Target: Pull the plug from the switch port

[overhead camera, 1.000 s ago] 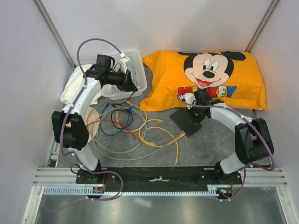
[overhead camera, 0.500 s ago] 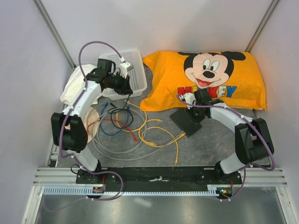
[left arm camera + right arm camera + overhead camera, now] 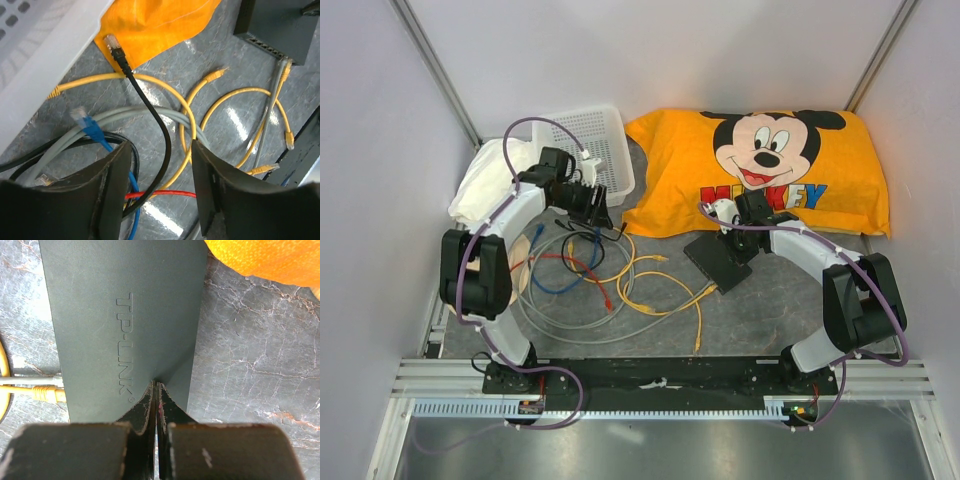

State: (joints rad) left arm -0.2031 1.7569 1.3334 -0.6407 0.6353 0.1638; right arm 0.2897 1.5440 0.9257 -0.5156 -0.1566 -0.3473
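Pale walls enclose a grey marbled tabletop [image 3: 760, 320], where the switch [image 3: 720, 262] is pinned right of centre by the right gripper [image 3: 735, 240]; the left gripper [image 3: 603, 208] has been lowered beside the far-left basket [image 3: 610, 140]. From the left wrist, its jaws are seen newly parted and empty, the black cable [image 3: 150, 107] dropped, its plug [image 3: 111, 42] free. From the right wrist, that gripper is seen closed, pressed on the switch; a yellow plug [image 3: 45, 392] is left in a switch port [image 3: 63, 394], so only one pull is judged done.

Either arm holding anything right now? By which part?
Nothing held. Left gripper is open over the loose black cable; right gripper is shut, resting on the TP-Link switch top, gripping nothing.
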